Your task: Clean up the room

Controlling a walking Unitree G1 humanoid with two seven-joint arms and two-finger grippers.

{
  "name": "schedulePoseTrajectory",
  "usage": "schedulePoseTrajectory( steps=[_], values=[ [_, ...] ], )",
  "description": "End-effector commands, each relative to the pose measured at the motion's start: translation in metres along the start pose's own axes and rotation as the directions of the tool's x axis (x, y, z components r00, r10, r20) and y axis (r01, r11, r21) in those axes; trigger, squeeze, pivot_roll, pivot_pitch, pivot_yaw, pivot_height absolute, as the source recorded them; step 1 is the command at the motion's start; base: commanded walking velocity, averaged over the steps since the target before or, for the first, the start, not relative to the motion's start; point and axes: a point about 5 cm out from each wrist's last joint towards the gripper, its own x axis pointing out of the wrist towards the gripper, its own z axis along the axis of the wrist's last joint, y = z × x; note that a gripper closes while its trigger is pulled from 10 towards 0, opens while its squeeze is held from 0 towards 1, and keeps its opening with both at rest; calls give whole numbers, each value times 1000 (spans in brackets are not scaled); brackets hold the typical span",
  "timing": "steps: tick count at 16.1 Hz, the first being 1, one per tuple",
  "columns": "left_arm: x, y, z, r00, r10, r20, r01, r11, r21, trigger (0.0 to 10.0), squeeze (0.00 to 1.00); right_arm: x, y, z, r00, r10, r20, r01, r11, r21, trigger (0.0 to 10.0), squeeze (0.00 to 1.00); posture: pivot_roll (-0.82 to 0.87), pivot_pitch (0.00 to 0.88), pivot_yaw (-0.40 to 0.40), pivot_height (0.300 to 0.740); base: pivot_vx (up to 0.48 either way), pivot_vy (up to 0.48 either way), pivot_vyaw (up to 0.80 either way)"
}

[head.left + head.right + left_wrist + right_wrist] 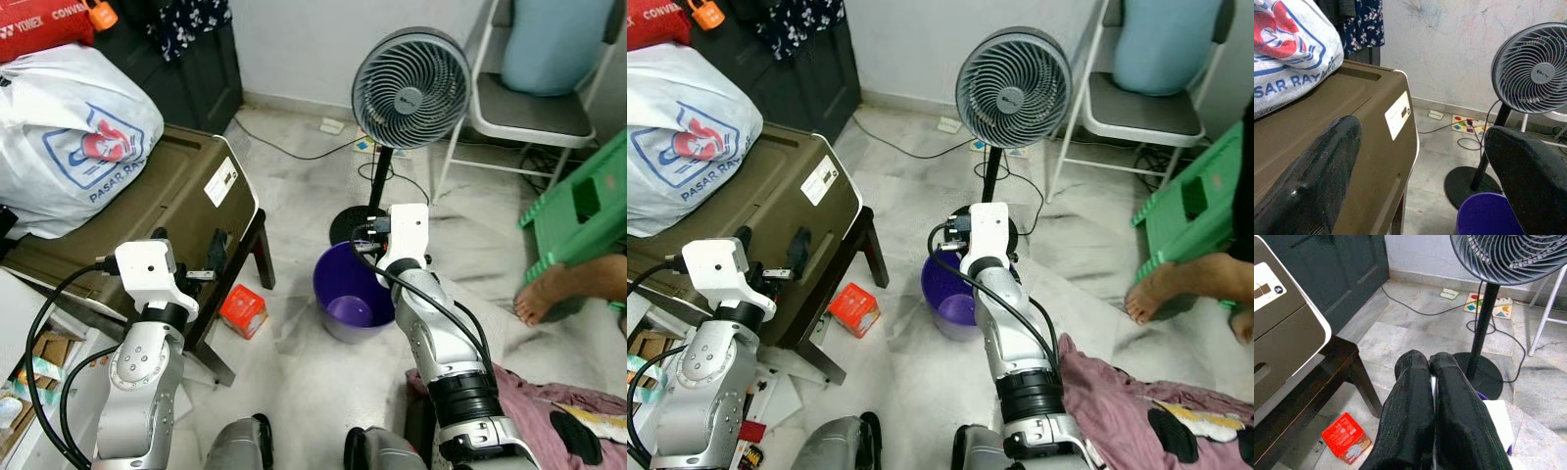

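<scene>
— Over on the left, what's that arm doing?
— The left gripper (1420,186) hangs beside the brown case (147,206) on the dark bench (240,269), its fingers (1317,181) spread wide with nothing between them. A white plastic bag (69,137) sits on top of the case.
— And on the floor?
— A small red box (242,310) lies just beside the bench leg. Next along is a purple bucket (353,294), close to the base of the standing fan (411,88).
— The other arm?
— The right gripper (1431,382) is above the bucket, fingers pressed together. Something white (1496,423) shows right at them; I can't tell whether they grip it.
— Further right?
— A maroon cloth (549,406) lies on the floor, a person's bare foot (549,294) by a green stool (578,211).
</scene>
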Motion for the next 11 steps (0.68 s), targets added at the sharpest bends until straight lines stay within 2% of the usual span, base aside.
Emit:
schedulePoseTrajectory(
  steps=[1, 11],
  values=[
    [-2, 3, 1, 1000, 0, 2, 0, 1000, 15, 10000, 0, 1, 3, 3, 1000, 12, 15, -12, 1000, -6, 10000, 0, 82, 119, 11, 740, 390, 0, 0],
    [-2, 4, 1, 1000, -4, 3, 3, 1000, 24, 10000, 0, 1, 5, 3, 1000, 11, 16, -11, 1000, 0, 10000, 0, 86, 129, 18, 740, 406, 0, 0]
  ],
)
